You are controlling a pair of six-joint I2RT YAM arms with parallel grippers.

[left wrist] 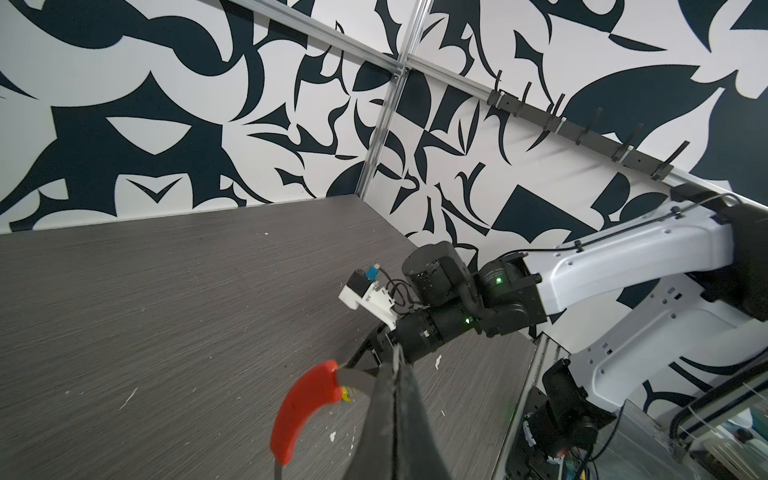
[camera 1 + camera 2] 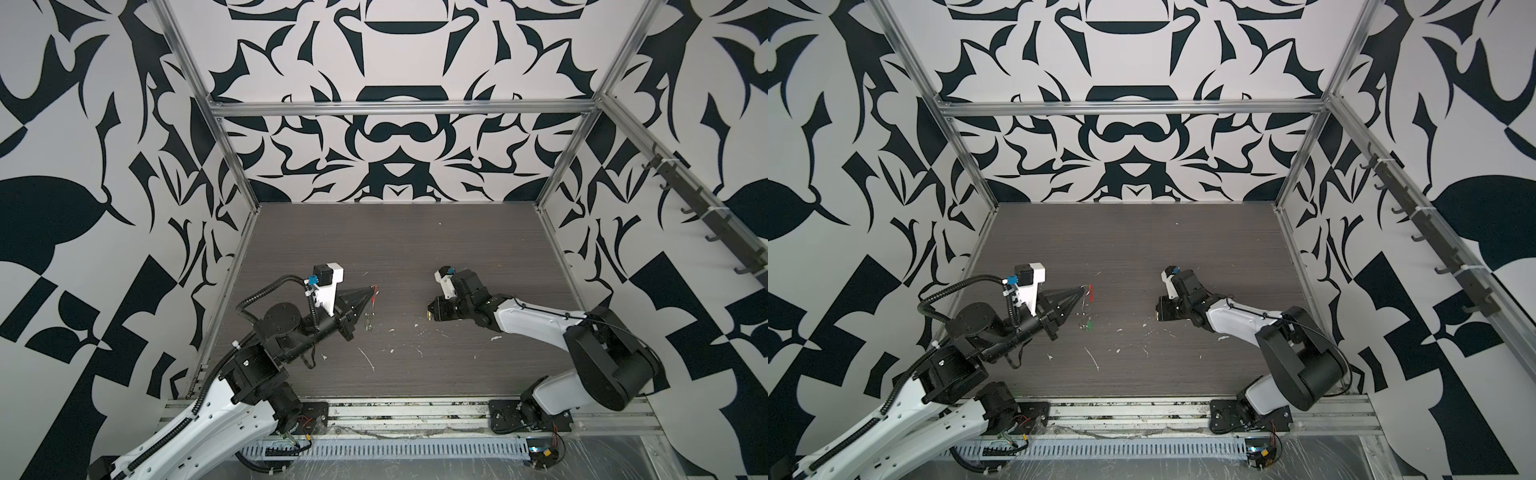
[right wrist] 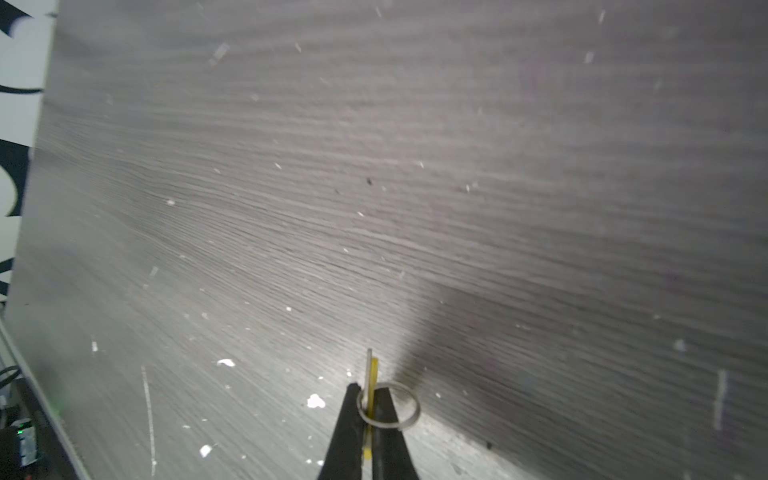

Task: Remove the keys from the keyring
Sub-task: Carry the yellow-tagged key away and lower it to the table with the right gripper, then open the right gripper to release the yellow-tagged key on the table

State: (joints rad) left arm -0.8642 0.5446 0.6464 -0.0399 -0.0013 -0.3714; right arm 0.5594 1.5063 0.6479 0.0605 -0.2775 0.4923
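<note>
Two keys are counted: a yellow-headed key and a green-headed key. One keyring hangs left of centre in the lower half of both top views, over the table. Its red sleeve is uppermost and the green-headed key dangles at its lowest point.

The left gripper is closed tight on the wire right beside that sleeve. Right of centre, well apart from the loop, the right gripper is clamped on the yellow-headed key, which carries one small split ring — so this key appears to be off the loop.

The step in hand looks like setting that key aside, with about half the job done. Next, the right gripper would need to let go of it, then cross to the green-headed key and work it off the wire — a fine pinch on a tiny hanging target.
</note>
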